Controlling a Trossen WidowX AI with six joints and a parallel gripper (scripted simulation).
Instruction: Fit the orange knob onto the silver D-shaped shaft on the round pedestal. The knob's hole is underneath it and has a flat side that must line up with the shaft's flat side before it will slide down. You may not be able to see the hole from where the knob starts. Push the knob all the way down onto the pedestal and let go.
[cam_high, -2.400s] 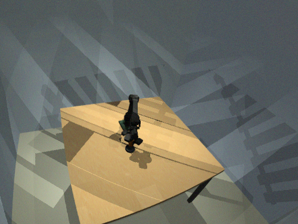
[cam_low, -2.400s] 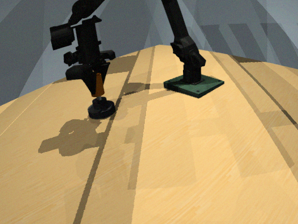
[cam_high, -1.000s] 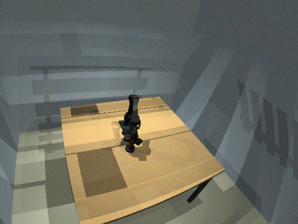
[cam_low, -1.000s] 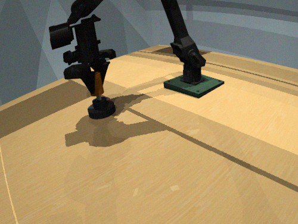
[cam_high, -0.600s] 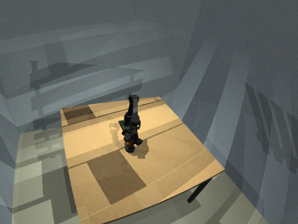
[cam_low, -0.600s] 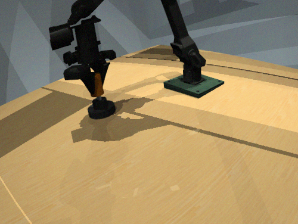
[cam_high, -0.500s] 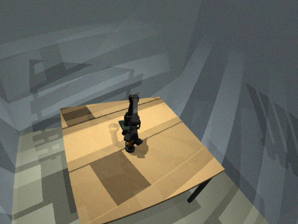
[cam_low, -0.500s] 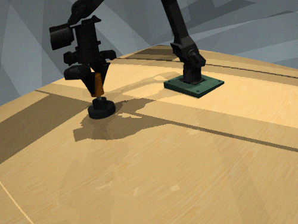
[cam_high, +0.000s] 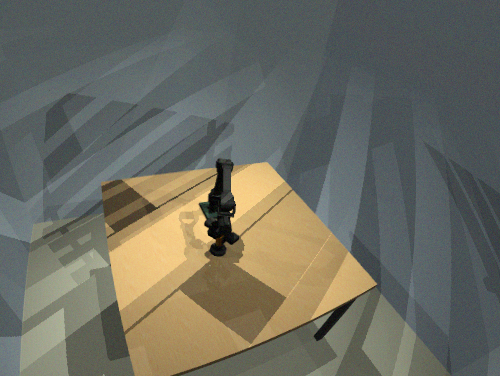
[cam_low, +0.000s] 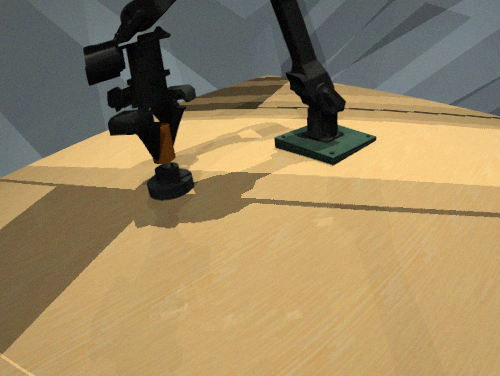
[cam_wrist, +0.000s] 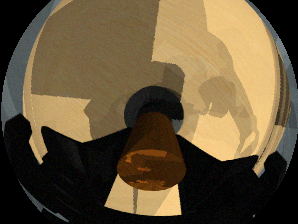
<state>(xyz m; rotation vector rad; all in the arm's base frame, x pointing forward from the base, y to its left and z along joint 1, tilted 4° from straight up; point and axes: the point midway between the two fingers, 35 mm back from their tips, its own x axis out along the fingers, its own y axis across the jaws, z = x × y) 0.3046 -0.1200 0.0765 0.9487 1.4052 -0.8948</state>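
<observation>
1. Top view: The arm reaches out over the wooden desk, bringing the claw above the round pedestal. Only a sliver of the orange knob shows; its fit cannot be told from here.

2. Exterior view: The claw is clamped on the orange knob, its fingers coming down on either side, which leaves the underside free to meet the shaft. The knob is close to upright, as a straight slide down would need, and sits just over the pedestal's raised middle, not down on the pedestal. The silver shaft cannot be made out; probably the knob's lower end hides it or has begun to take it in. The green base plate carries the arm's foot well apart from the work.

3. Wrist view: The knob stands between the fingers, its far end over the pedestal's dark disc. Its body covers the hole and the shaft, so whether the flats match cannot be told. Likely next: a gentle press, with a small twist if it catches, since forcing mismatched flats could tilt the knob; release belongs after full seating.
</observation>
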